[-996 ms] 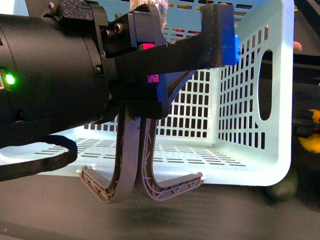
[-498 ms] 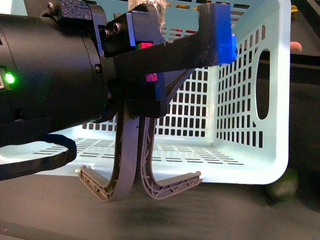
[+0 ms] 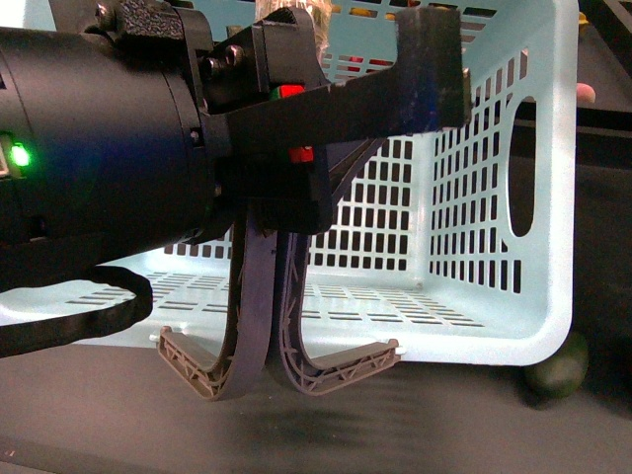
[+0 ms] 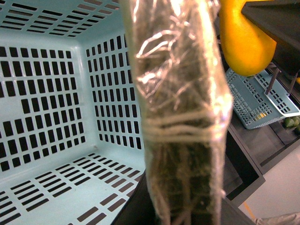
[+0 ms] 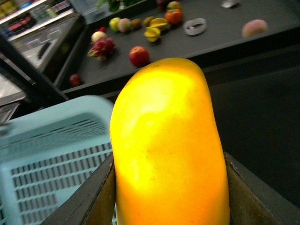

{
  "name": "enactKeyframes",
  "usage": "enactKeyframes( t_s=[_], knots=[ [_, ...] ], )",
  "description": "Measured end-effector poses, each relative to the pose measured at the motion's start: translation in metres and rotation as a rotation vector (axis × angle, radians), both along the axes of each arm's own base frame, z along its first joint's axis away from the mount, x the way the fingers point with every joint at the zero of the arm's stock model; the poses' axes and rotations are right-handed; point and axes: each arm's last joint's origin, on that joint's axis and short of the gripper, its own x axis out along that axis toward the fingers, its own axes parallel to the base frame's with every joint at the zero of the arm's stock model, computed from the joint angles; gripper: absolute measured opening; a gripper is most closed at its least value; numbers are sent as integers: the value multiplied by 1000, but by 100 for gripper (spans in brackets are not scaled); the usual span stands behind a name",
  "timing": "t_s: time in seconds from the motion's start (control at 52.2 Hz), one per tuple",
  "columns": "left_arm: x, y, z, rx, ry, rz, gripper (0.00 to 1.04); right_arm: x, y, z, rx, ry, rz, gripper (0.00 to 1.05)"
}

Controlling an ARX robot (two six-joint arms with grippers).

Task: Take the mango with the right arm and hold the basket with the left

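Light-blue basket [image 3: 548, 197], front: handles [image 3: 247, 296] rise under left gripper [image 3: 425, 99], grip can't tell; yellow at right edge 1 s ago now gone. L wrist: mango [image 4: 243, 42] aloft, outside basket wall. R wrist: right gripper [image 5: 169, 197] clamped on mango; pick looks done.

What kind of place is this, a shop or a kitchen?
Most likely a fruit shop, or a practice one. There is a light-blue shopping basket, loose fruit such as an apple and a star fruit laid out on a dark counter, and blurry stocked shelves behind.
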Motion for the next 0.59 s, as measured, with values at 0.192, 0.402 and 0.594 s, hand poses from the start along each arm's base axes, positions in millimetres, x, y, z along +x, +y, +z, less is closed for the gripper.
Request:
enactKeyframes(
  t_s=[0.192, 0.402, 0.594],
  knots=[
    [0, 0, 0, 0, 0, 0, 7, 9, 47, -3, -40, 0, 113, 56],
    [0, 0, 0, 0, 0, 0, 7, 20, 70, -15, -55, 32, 148, 56],
    [0, 0, 0, 0, 0, 0, 7, 31, 80, -29, -62, 59, 157, 56]
  ],
)
